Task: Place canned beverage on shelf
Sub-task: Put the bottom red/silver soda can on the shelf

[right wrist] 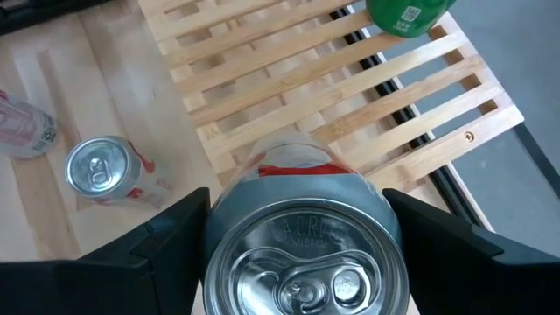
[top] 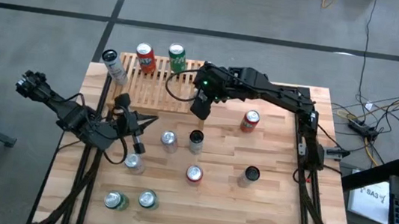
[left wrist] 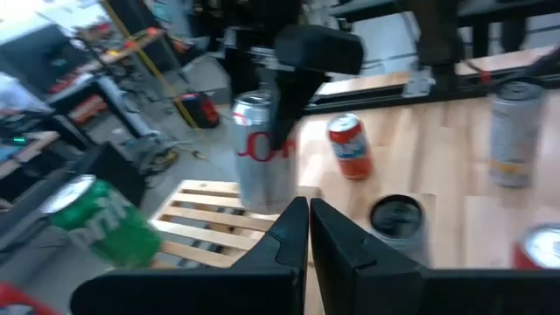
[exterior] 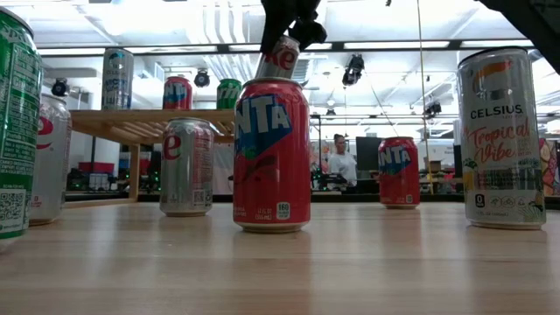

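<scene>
Over shelf edge, right fingers clamp silver can (tilted in low view); left fingers together.

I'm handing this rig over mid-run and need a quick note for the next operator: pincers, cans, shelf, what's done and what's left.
Right pincer: shut on a silver Coke can, held in the air over the shelf's near edge.
Left pincer: shut, empty, waiting over the table's left side.
Done: three cans stand on the shelf, among them a green can.
Left: lower and release the held can; about nine more cans are on the table.
</scene>
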You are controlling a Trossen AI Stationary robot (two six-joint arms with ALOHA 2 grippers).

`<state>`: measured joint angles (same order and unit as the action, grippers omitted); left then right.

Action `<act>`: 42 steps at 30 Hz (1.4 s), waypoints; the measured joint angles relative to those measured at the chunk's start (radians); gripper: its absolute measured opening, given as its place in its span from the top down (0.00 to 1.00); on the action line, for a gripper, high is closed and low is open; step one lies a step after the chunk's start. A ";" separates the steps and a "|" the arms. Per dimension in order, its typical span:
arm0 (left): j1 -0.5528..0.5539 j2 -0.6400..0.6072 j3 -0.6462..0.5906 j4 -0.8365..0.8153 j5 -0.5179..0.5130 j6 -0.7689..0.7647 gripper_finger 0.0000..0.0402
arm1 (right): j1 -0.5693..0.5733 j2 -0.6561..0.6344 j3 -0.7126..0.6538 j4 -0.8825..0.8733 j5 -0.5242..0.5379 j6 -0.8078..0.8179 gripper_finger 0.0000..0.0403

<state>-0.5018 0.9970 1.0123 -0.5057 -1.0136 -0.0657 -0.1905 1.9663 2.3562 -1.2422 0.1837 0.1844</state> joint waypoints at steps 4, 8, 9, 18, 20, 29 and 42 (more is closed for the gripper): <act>0.000 0.000 0.000 -0.001 -0.027 0.005 1.00 | -0.005 0.000 0.000 0.001 0.000 0.000 0.27; 0.000 0.000 0.000 -0.001 -0.027 0.005 1.00 | -0.005 0.000 0.000 0.003 0.001 0.000 0.27; 0.000 0.000 0.000 -0.001 -0.027 0.005 1.00 | -0.005 0.000 0.000 0.003 0.001 0.000 0.27; 0.000 0.000 0.000 -0.002 -0.026 0.005 1.00 | -0.005 0.000 -0.003 0.013 0.001 0.000 0.27; 0.000 0.000 0.000 -0.002 -0.026 0.005 1.00 | -0.005 0.000 -0.003 0.013 0.001 0.000 0.27; 0.000 0.000 0.001 -0.002 -0.025 0.004 1.00 | -0.005 0.000 -0.003 0.013 0.001 0.000 0.27; 0.000 0.000 0.000 -0.002 -0.025 -0.004 1.00 | -0.005 0.000 -0.003 0.023 0.001 -0.001 0.24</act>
<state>-0.5018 0.9970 1.0126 -0.5079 -1.0382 -0.0694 -0.1951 1.9660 2.3528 -1.2196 0.1844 0.1839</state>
